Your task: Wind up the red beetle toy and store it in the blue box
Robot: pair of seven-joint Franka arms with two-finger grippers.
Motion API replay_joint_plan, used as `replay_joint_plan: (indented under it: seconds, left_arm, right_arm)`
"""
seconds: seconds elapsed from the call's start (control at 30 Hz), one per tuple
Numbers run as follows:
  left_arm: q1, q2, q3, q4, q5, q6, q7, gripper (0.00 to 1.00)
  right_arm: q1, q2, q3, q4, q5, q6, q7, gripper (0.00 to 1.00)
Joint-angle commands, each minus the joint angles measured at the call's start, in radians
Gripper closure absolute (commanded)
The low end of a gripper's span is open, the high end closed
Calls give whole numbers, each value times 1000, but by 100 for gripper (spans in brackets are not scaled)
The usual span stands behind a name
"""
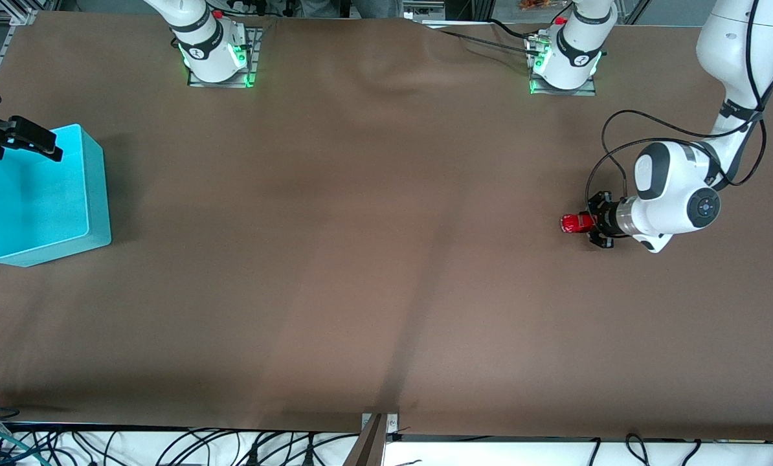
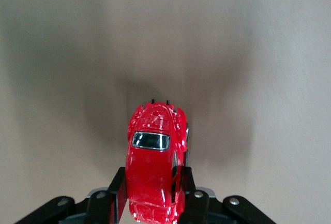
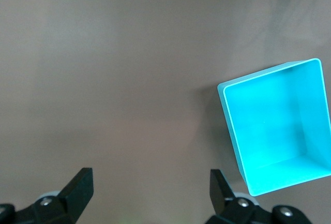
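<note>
The red beetle toy is at the left arm's end of the table, low over the brown cloth. My left gripper lies nearly level and is shut on it. In the left wrist view the black fingers press both sides of the toy, whose nose points away from the gripper. I cannot tell whether its wheels touch the cloth. The blue box stands open and empty at the right arm's end. My right gripper is open and empty over the box's rim; the box also shows in the right wrist view.
The brown cloth covers the whole table between toy and box, with shallow wrinkles. The arm bases stand along the edge farthest from the front camera. Cables loop beside the left arm's wrist.
</note>
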Motion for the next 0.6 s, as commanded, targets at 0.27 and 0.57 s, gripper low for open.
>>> replay_joint_plan:
  seconds: [0.27, 0.57]
  left_arm:
    - [-80, 13, -96, 71, -21, -3, -222, 100]
    - [-119, 88, -96, 113, -23, 0, -227, 100]
  right_arm:
    - [-3, 10, 4, 25, -6, -10, 6, 0]
    - [-3, 10, 4, 27, -6, -10, 6, 0]
